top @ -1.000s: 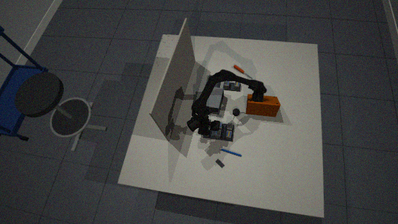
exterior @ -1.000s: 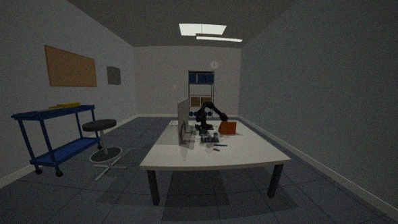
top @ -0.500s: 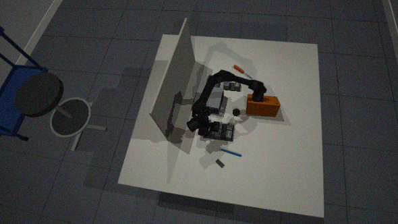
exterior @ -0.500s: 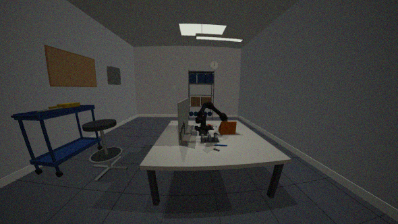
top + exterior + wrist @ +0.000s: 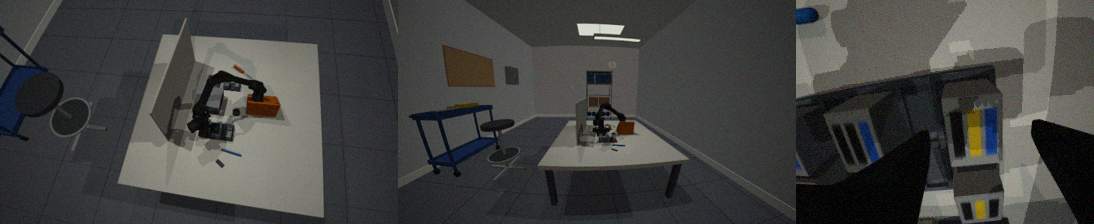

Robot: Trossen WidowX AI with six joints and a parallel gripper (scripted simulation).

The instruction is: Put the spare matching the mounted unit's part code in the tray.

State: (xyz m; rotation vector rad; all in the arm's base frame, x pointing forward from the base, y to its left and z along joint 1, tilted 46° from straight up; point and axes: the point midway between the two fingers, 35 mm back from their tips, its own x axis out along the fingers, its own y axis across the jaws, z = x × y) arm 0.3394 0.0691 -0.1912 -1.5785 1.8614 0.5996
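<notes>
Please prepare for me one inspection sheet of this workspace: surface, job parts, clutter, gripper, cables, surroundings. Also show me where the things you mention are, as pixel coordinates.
Surface: white table (image 5: 290, 162) (image 5: 614, 160), shadows across it.
Job's things: striped spare (image 5: 971, 122) stands between the fingers in the wrist view, black, yellow and blue stripes; grey mounted unit (image 5: 215, 101) near the upright panel (image 5: 175, 74) (image 5: 581, 118); its back code is not visible.
Clutter: blue pen-like stick (image 5: 231, 152) (image 5: 618, 145) (image 5: 806, 16), small dark block (image 5: 220, 163) (image 5: 614, 150), orange-handled screwdriver (image 5: 239, 69).
Gripper: gripper (image 5: 980, 132) open, nothing held.
Cables: nothing seen.
Surroundings: black-seated stool (image 5: 38, 94) (image 5: 497, 125) and blue cart (image 5: 7, 82) (image 5: 452, 112) off the table's side.
</notes>
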